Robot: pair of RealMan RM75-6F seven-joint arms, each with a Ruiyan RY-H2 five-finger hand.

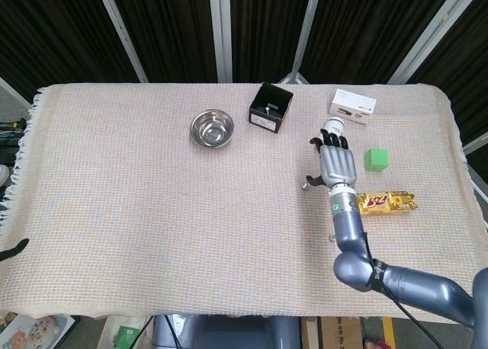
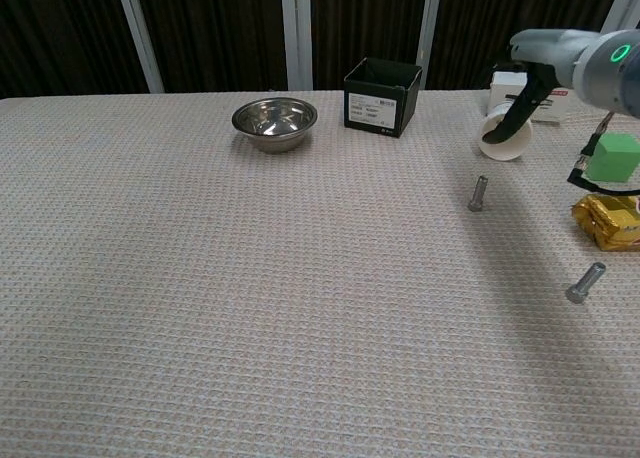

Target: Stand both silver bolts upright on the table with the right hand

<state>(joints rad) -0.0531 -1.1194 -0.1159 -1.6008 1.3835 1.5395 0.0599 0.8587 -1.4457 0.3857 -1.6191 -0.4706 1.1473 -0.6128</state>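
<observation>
One silver bolt [image 2: 478,193] stands upright on the woven cloth, right of centre; in the head view it shows as a small bolt [image 1: 309,184] just left of my wrist. The second silver bolt [image 2: 586,282] also stands upright nearer the front right, and my arm partly hides it in the head view. My right hand [image 1: 334,162] hangs raised above and behind the first bolt, apart from it, with fingers extended and nothing in them. In the chest view the right hand [image 2: 518,100] is in front of the white cup. Only a dark finger of my left hand shows, at the left edge of the head view.
A steel bowl [image 1: 212,127] and a black box [image 1: 271,107] sit at the back centre. A white cup [image 2: 503,140] on its side, a white carton [image 1: 352,106], a green cube [image 1: 377,159] and a gold snack pack [image 1: 387,203] crowd the right side.
</observation>
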